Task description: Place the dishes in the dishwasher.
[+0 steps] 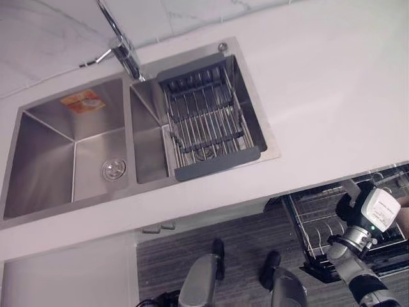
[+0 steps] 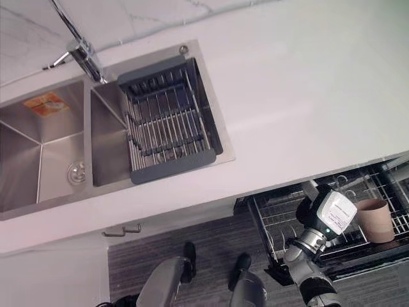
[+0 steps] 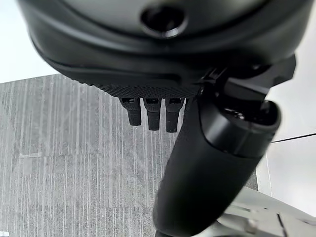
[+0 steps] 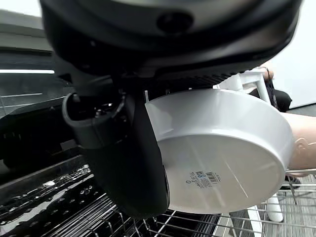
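My right hand [image 4: 133, 168] is shut on a white bowl [image 4: 222, 153], thumb against its outer wall, the bowl tilted with its underside showing. It hangs just above the wire dishwasher rack [image 4: 187, 222]. In the right eye view the right hand [image 2: 311, 211] reaches into the pulled-out lower rack [image 2: 275, 224] below the counter edge. A tan cup [image 2: 374, 219] stands in that rack to the hand's right. My left hand [image 3: 148, 111] hangs over the grey striped floor with relaxed fingers, holding nothing.
A white counter [image 1: 319, 96] carries a double steel sink [image 1: 77, 153] with a faucet [image 1: 121, 45]. A grey wire drainer [image 1: 204, 121] sits in the right basin. A white cabinet front [image 1: 64, 275] stands at lower left beside the floor.
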You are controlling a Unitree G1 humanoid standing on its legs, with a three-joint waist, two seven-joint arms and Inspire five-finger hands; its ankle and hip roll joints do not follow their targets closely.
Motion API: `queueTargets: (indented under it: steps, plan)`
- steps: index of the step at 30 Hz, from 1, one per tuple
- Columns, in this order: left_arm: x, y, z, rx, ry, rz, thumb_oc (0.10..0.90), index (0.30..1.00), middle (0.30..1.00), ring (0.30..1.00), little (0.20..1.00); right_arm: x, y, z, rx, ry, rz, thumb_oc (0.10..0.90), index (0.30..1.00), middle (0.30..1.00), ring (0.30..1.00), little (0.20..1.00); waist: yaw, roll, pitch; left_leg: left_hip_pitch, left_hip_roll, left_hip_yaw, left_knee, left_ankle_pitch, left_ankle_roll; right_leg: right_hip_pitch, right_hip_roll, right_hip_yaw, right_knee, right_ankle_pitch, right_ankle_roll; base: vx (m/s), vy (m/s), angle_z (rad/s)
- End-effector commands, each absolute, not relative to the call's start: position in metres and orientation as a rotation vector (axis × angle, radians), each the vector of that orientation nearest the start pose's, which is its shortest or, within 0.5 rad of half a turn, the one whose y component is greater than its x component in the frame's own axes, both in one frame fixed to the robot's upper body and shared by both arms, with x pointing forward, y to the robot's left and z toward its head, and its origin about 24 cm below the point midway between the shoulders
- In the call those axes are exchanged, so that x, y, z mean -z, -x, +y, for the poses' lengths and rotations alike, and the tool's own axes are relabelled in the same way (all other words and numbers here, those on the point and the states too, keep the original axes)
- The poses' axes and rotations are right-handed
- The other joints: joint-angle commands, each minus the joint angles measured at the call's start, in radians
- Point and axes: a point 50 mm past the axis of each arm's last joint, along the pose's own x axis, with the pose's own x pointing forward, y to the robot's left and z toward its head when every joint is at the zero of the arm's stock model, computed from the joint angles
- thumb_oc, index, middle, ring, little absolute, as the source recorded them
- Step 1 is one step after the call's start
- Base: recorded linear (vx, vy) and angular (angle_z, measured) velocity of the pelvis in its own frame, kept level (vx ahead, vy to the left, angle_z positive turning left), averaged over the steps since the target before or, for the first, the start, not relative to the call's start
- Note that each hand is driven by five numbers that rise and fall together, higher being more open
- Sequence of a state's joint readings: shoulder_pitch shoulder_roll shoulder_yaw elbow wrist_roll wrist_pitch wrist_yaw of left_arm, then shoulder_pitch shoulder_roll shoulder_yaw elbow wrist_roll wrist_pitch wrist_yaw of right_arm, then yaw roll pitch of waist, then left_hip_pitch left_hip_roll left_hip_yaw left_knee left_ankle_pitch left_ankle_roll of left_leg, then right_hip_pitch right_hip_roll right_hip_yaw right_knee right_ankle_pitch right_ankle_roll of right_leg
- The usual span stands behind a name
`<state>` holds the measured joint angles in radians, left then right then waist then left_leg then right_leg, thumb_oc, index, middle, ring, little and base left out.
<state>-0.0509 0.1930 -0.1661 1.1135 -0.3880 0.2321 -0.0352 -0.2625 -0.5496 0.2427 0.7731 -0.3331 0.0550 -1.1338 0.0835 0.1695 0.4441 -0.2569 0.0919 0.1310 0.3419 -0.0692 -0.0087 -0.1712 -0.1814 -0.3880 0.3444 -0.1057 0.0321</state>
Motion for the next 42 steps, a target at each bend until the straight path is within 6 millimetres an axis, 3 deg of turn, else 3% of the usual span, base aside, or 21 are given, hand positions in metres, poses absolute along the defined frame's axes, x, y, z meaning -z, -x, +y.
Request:
queueTargets:
  steps: [1, 8, 13, 14, 15, 16, 22, 26, 27, 30, 32, 37, 39, 40, 42]
  plan:
    - [0.162, -0.099, 0.211, -0.127, 0.1, 1.322, 0.8, 0.9, 0.9, 0.9, 0.9, -0.1, -0.284, -0.31, 1.235, 1.236, -0.532, 0.4, 0.3, 0.3, 0.3, 0.3, 0.02, 0.001, -0.046, 0.007, -0.043, -0.048, -0.042, -0.046, -0.01, 0.071, 0.036, 0.047, 0.076, -0.154, -0.01, -0.08, 0.044, 0.04]
    - [0.157, -0.117, 0.213, -0.131, 0.119, 1.249, 0.8, 0.9, 0.9, 0.9, 0.9, -0.109, -0.291, -0.312, 1.324, 1.319, -0.575, 0.4, 0.3, 0.3, 0.3, 0.3, 0.04, 0.022, 0.013, -0.051, -0.064, -0.049, -0.042, -0.023, 0.016, -0.039, 0.015, 0.056, 0.19, -0.171, -0.009, -0.09, 0.01, -0.01]
    - [0.155, -0.126, 0.21, -0.14, 0.14, 1.22, 0.8, 0.9, 0.9, 0.9, 0.9, -0.112, -0.299, -0.309, 1.299, 1.231, -0.548, 0.4, 0.3, 0.3, 0.3, 0.3, 0.052, 0.03, 0.04, -0.086, -0.075, -0.047, -0.042, -0.008, 0.027, -0.092, 0.006, 0.061, 0.248, -0.184, -0.013, -0.05, 0.007, -0.02]
    - [0.154, -0.129, 0.209, -0.139, 0.141, 1.21, 0.8, 0.9, 0.9, 0.9, 0.9, -0.112, -0.303, -0.307, 1.281, 1.216, -0.54, 0.51, 0.465, 0.465, 0.465, 0.465, 0.056, 0.034, 0.049, -0.098, -0.079, -0.049, -0.042, -0.004, 0.03, -0.109, 0.006, 0.065, 0.263, -0.188, -0.014, -0.06, -0.015, -0.02]
    - [0.154, -0.131, 0.208, -0.138, 0.141, 1.204, 0.8, 0.9, 0.9, 0.9, 0.9, -0.112, -0.305, -0.305, 1.274, 1.205, -0.536, 0.582, 0.573, 0.573, 0.573, 0.573, 0.058, 0.036, 0.054, -0.104, -0.08, -0.05, -0.042, -0.001, 0.03, -0.116, 0.006, 0.066, 0.269, -0.189, -0.014, -0.08, -0.022, -0.02]
    - [0.152, -0.136, 0.207, -0.134, 0.14, 1.187, 0.8, 0.9, 0.9, 0.9, 0.9, -0.114, -0.313, -0.302, 1.242, 1.097, -0.483, 0.8, 0.9, 0.9, 0.9, 0.9, 0.064, 0.045, 0.067, -0.12, -0.085, -0.053, -0.042, 0.005, 0.032, -0.135, 0.008, 0.071, 0.282, -0.19, -0.013, -0.06, -0.024, -0.01]
    - [0.15, -0.145, 0.201, -0.124, 0.131, 1.159, 0.8, 0.9, 0.9, 0.9, 0.9, -0.086, -0.331, -0.286, 1.02, 0.795, -0.161, 0.8, 0.9, 0.9, 0.9, 0.9, 0.07, 0.055, 0.076, -0.167, -0.079, -0.055, -0.042, 0.009, 0.033, -0.185, 0.018, 0.084, 0.291, -0.183, -0.012, -0.03, -0.005, 0.07]
    - [0.149, -0.148, 0.199, -0.134, 0.122, 1.159, 0.8, 0.9, 0.9, 0.9, 0.9, -0.069, -0.339, -0.276, 0.859, 0.56, 0.001, 0.8, 0.9, 0.9, 0.9, 0.9, 0.072, 0.047, 0.076, -0.169, -0.069, -0.048, -0.042, 0.006, 0.032, -0.186, 0.017, 0.075, 0.289, -0.175, -0.01, 0.01, -0.012, 0.07]
    - [0.148, -0.15, 0.2, -0.135, 0.115, 1.16, 0.8, 0.9, 0.9, 0.9, 0.9, -0.057, -0.342, -0.274, 0.745, 0.476, 0.123, 0.8, 0.9, 0.9, 0.9, 0.9, 0.072, 0.043, 0.076, -0.164, -0.065, -0.047, -0.042, 0.003, 0.031, -0.18, 0.019, 0.074, 0.28, -0.17, -0.009, 0.02, -0.011, 0.04]
    - [0.145, -0.155, 0.2, -0.146, 0.099, 1.159, 0.8, 0.9, 0.9, 0.9, 0.9, -0.041, -0.337, -0.273, 0.703, 0.62, 0.254, 0.8, 0.9, 0.9, 0.9, 0.9, 0.072, 0.029, 0.076, -0.152, -0.056, -0.04, -0.042, -0.002, 0.031, -0.164, 0.02, 0.065, 0.263, -0.158, -0.005, 0.03, -0.031, 0.05]
    - [0.145, -0.156, 0.202, -0.164, 0.1, 1.165, 0.8, 0.9, 0.9, 0.9, 0.9, -0.029, -0.336, -0.273, 0.62, 0.437, 0.34, 0.8, 0.9, 0.9, 0.9, 0.9, 0.073, 0.013, 0.076, -0.134, -0.043, -0.028, -0.042, -0.009, 0.03, -0.139, 0.023, 0.05, 0.237, -0.145, 0.001, 0.05, -0.058, 0.05]
    - [0.143, -0.158, 0.208, -0.197, 0.08, 1.185, 0.8, 0.9, 0.9, 0.9, 0.9, -0.008, -0.326, -0.269, 0.515, 0.424, 0.462, 0.8, 0.9, 0.9, 0.9, 0.9, 0.062, -0.034, 0.076, -0.085, -0.016, -0.011, -0.042, -0.032, 0.019, -0.061, 0.051, 0.04, 0.134, -0.104, 0.019, 0.08, -0.067, -0.04]
    - [0.143, -0.157, 0.21, -0.204, 0.066, 1.201, 0.8, 0.9, 0.9, 0.9, 0.9, 0.002, -0.317, -0.271, 0.511, 0.593, 0.521, 0.8, 0.9, 0.9, 0.9, 0.9, 0.056, -0.057, 0.07, -0.07, -0.004, -0.007, -0.042, -0.043, 0.011, -0.018, 0.072, 0.039, 0.059, -0.08, 0.028, 0.11, -0.091, 0.03]
    - [0.144, -0.156, 0.211, -0.205, 0.06, 1.212, 0.8, 0.9, 0.9, 0.9, 0.9, 0.005, -0.316, -0.267, 0.424, 0.652, 0.521, 0.8, 0.9, 0.9, 0.9, 0.9, 0.054, -0.07, 0.064, -0.068, 0.008, 0.001, -0.042, -0.042, 0.001, 0.006, 0.086, 0.033, 0.012, -0.062, 0.033, 0.12, -0.086, 0.05]
    - [0.144, -0.154, 0.213, -0.207, 0.051, 1.218, 0.8, 0.9, 0.9, 0.9, 0.9, 0.008, -0.313, -0.267, 0.403, 0.697, 0.554, 0.8, 0.9, 0.9, 0.9, 0.9, 0.053, -0.084, 0.058, -0.068, 0.016, 0.003, -0.042, -0.043, -0.007, 0.028, 0.096, 0.03, -0.03, -0.05, 0.037, 0.08, -0.081, 0.0]
